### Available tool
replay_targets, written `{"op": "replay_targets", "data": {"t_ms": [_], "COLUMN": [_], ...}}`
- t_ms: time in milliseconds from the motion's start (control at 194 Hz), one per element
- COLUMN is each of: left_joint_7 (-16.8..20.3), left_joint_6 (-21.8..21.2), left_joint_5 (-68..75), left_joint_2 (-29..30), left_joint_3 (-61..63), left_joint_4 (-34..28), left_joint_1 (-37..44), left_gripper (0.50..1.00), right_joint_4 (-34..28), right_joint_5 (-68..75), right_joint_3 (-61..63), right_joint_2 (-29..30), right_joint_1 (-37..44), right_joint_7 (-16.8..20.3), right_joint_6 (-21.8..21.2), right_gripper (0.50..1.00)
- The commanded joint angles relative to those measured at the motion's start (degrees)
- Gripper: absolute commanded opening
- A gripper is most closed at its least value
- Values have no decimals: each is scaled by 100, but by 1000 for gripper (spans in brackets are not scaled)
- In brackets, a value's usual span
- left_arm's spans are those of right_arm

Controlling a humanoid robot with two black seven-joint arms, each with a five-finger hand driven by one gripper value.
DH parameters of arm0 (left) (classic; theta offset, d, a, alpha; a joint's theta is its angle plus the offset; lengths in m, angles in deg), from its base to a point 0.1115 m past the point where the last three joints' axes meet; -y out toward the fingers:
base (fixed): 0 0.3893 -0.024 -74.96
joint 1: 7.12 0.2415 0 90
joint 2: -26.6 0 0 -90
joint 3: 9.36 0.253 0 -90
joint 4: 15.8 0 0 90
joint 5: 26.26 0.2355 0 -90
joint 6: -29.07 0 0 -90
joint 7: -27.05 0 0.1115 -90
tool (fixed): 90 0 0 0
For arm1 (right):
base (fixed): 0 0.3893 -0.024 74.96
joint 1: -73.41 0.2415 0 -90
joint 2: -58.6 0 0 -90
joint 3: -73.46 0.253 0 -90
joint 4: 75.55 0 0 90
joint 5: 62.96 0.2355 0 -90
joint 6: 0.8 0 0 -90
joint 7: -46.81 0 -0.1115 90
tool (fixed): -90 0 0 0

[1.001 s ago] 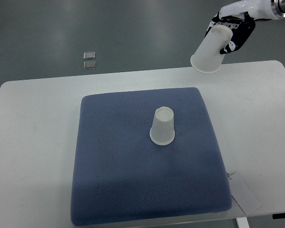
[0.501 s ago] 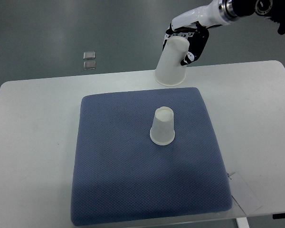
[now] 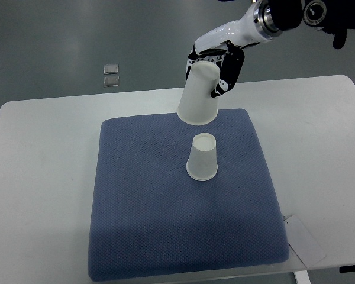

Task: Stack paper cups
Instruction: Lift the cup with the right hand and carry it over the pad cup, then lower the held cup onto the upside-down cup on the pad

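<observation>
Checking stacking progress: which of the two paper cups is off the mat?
The upper cup, held tilted and mouth-down in the right hand. The other cup stands upside down on the blue mat, untouched.

Over the blue mat [image 3: 165,225] only 1 thing stands in the way: an upside-down paper cup [image 3: 202,158] near the mat's middle, slightly toward the far right. The right robot hand [image 3: 216,62] holds a second paper cup [image 3: 198,96] above the mat's far edge, mouth down and tilted, with an open gap between its rim and the standing cup's top. The mat's left half and near half lie bare, as do the worktop [image 3: 41,177] strips on both sides. A paper slip [image 3: 305,239] lies flat at the near right corner.
</observation>
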Motion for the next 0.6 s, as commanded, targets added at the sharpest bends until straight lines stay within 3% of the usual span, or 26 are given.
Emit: {"op": "replay_targets", "data": {"t_ms": [0, 593], "left_joint_7": [0, 0], "left_joint_6": [0, 0], "left_joint_5": [-3, 6], "left_joint_2": [0, 0], "left_joint_3": [-2, -2], "left_joint_4": [0, 0], "left_joint_1": [0, 0], "left_gripper": [1000, 1000], "right_joint_4": [-46, -90], "right_joint_5": [0, -9], "right_joint_3": [16, 16], "right_joint_2": [-13, -30], "right_joint_1": [-18, -413], "right_joint_7": [0, 0], "right_joint_6": [16, 201], "right_gripper": [656, 654]}}
